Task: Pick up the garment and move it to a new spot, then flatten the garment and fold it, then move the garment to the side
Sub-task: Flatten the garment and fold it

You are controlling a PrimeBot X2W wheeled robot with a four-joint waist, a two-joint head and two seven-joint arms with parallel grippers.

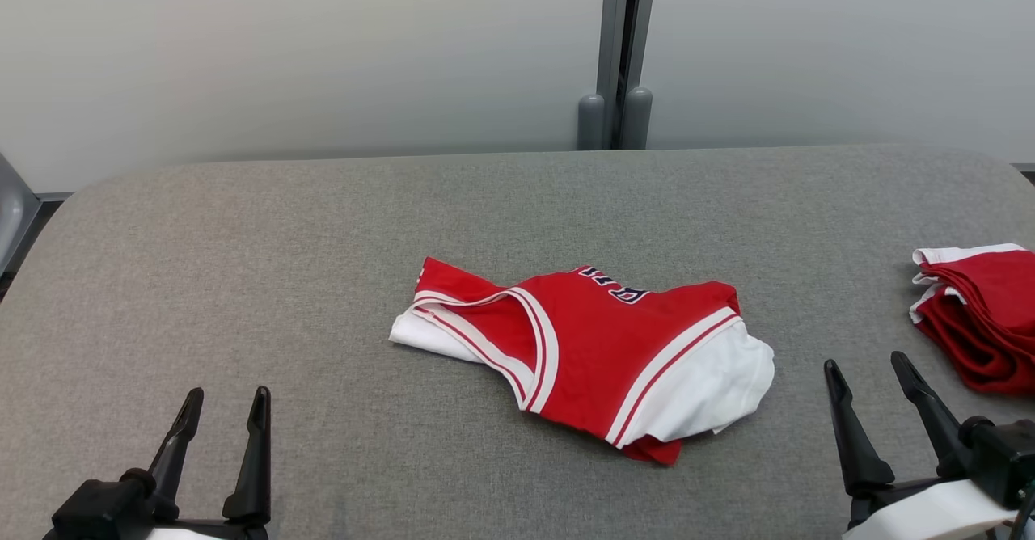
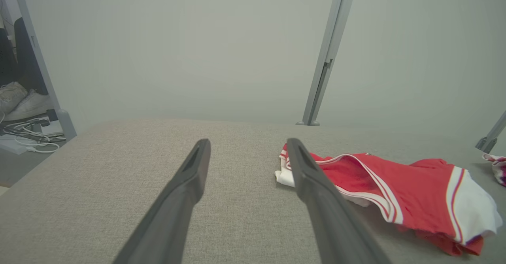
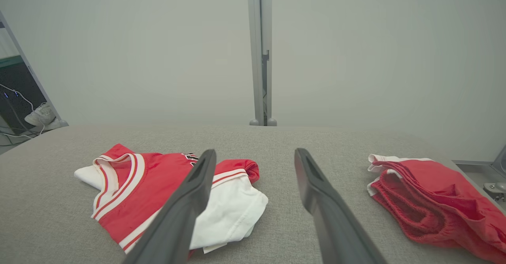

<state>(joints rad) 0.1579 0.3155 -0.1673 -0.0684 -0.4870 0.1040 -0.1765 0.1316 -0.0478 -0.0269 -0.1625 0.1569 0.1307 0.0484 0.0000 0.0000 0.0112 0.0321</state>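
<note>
In the head view, the left gripper (image 1: 229, 394) is seen at 7 o'clock and the right gripper (image 1: 865, 360) at 4 o'clock, both spread wide with nothing held. The crumpled red-and-white fabric jersey (image 1: 598, 346) is laid at the centre of the grey cloth-covered table (image 1: 323, 225), well apart from every edge, with bare surface all round. A pile of red garments (image 1: 982, 322) is cut off by the 3 o'clock edge of the picture.

In the left wrist view, the left gripper (image 2: 248, 141) is held over bare table, the jersey (image 2: 415, 185) at 4 o'clock.

In the right wrist view, the right gripper (image 3: 255, 151) is flanked by the jersey (image 3: 138, 185) at 8 o'clock and the pile (image 3: 427, 193) at 4 o'clock.
</note>
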